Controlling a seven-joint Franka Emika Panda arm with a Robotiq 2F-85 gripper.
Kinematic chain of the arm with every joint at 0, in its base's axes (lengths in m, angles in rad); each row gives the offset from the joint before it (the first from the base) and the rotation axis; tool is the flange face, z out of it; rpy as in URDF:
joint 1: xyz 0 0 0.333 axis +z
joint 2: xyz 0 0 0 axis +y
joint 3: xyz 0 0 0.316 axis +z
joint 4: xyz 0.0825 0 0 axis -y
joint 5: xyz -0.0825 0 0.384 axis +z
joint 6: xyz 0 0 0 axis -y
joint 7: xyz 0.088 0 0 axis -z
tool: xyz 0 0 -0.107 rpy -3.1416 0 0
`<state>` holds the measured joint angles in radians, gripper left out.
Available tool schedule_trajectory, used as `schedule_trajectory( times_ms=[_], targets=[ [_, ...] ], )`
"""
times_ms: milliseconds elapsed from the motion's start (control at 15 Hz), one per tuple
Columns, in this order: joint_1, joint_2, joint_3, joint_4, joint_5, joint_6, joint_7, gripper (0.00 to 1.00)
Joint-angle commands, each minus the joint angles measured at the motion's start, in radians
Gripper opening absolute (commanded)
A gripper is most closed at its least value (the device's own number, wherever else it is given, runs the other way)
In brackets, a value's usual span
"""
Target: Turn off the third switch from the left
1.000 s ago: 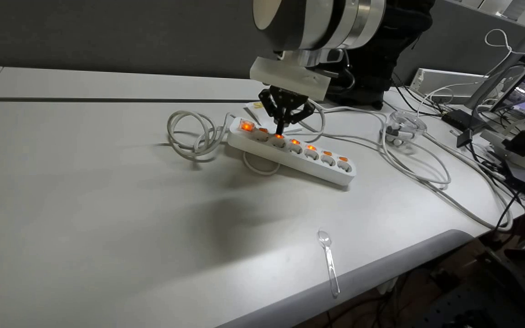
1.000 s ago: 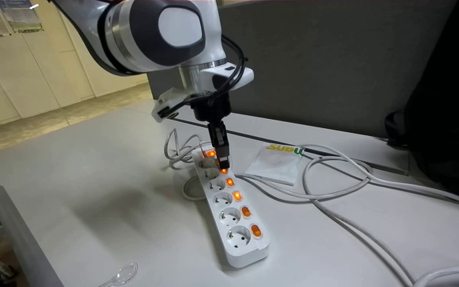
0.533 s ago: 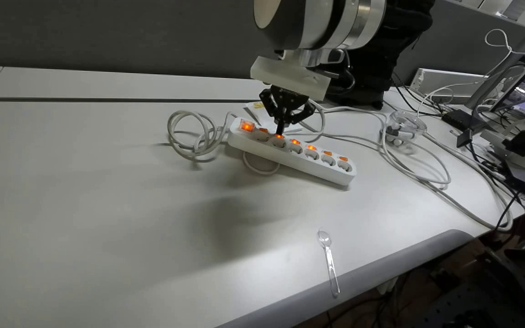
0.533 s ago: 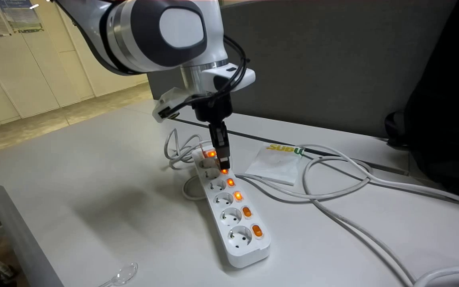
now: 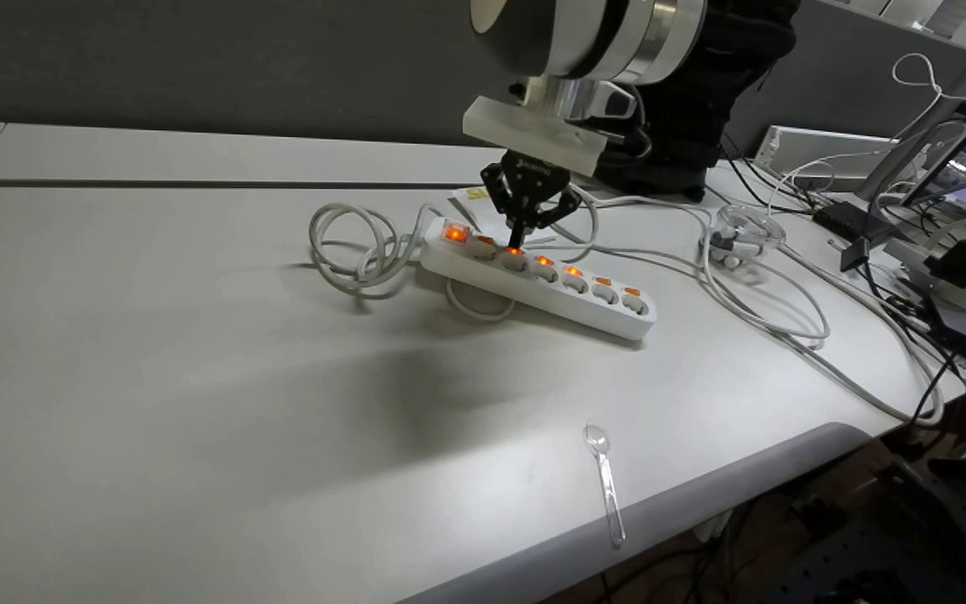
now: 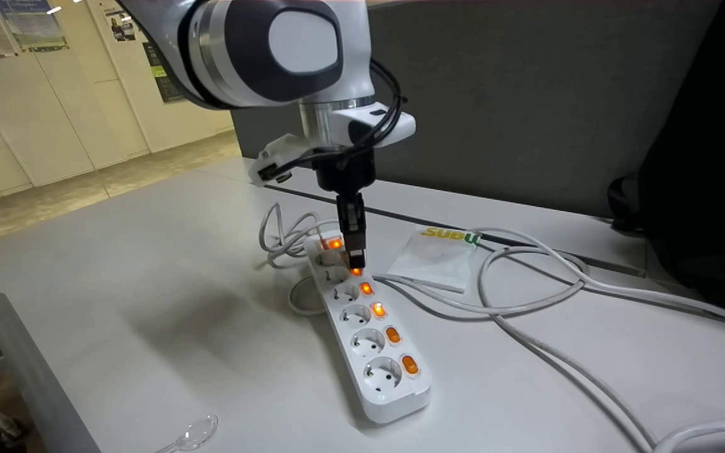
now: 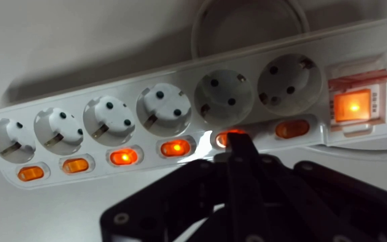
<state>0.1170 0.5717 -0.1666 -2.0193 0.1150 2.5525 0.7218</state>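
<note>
Black jaws, tips pressed together, stand at a lit orange switch (image 7: pixel 221 138).

Power strip (image 5: pixel 533 294) coloured white, three small switches (image 7: pixel 176 148) lit orange-red, other small switches (image 7: pixel 76 165) toned duller orange, gripper (image 5: pixel 516 240) finished in black, table (image 5: pixel 156 335) coloured pale grey, white packet (image 6: pixel 433 259) printed in yellow and green, partition (image 5: pixel 198 63) coloured dark grey

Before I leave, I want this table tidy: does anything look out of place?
Yes: a clear spoon reaches onto the grey table edge; stray cutlery seems odd sharing the table with a power strip.
</note>
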Motion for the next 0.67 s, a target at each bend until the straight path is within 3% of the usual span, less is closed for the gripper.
schedule_trajectory(
  times_ms=[0,600],
  targets=[
    [-0.031,0.06,0.014,0.066,0.023,-0.053,0.014,0.0],
    [-0.048,0.111,0.02,0.14,0.072,-0.145,0.04,0.0]
  ],
)
